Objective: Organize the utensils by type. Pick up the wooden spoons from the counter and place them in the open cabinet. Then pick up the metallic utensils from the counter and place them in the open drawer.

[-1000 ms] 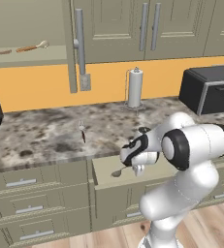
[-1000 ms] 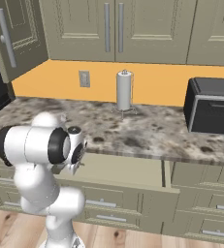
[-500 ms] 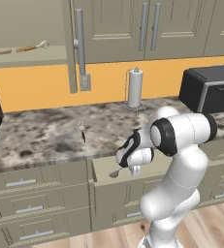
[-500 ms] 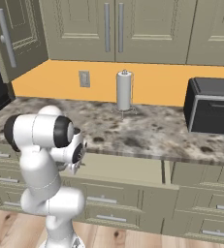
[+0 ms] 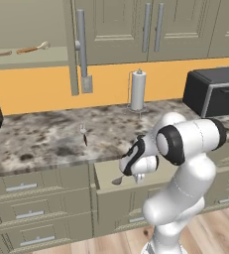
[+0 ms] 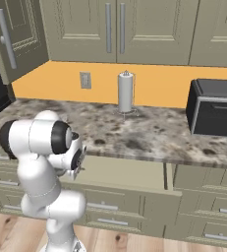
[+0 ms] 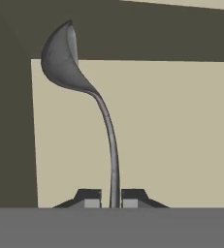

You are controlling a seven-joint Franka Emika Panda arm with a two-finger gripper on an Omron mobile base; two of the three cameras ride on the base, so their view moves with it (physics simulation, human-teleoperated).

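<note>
2 wooden spoons (image 5: 18,50) lie in the cabinet (image 5: 29,62).

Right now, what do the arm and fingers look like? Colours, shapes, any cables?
The arm is glossy white with rounded, bulbous links and black bands at the joints. The hand is white with a dark face; the gripper ends in two small dark fingers with pale grey pads. I see no cables or markings.
</note>
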